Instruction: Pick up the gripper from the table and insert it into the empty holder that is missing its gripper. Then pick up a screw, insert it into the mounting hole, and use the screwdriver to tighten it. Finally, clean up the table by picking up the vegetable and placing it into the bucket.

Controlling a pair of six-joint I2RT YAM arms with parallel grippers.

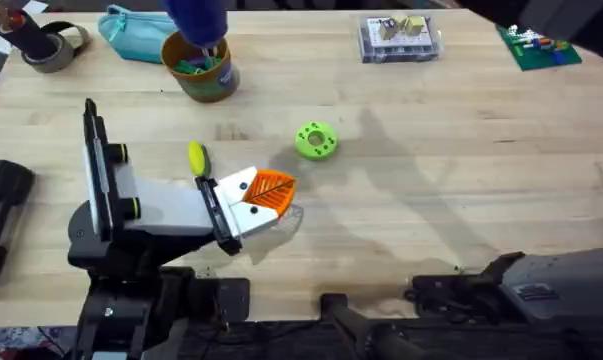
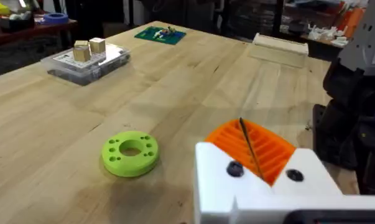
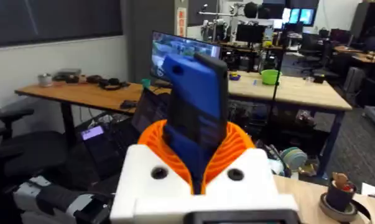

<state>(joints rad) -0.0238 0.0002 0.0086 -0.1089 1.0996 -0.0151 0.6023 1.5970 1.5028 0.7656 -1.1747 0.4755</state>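
Blue powered screwdriver (image 3: pixel 196 112) clamped in the right hand (image 3: pixel 196 144)

The right wrist view shows the orange ribbed fingers (image 3: pixel 240 146) closed on both sides of the thick blue body, whose long axis rises straight out of the hand; its tip I cannot see. Overhead, it is a blue blur (image 1: pixel 196 20) just above the ochre-yellow round bucket (image 1: pixel 219 82), while the left hand (image 1: pixel 271 190), pressed together and empty, lies nearer than the bucket on the wooden desk (image 1: pixel 431 150).
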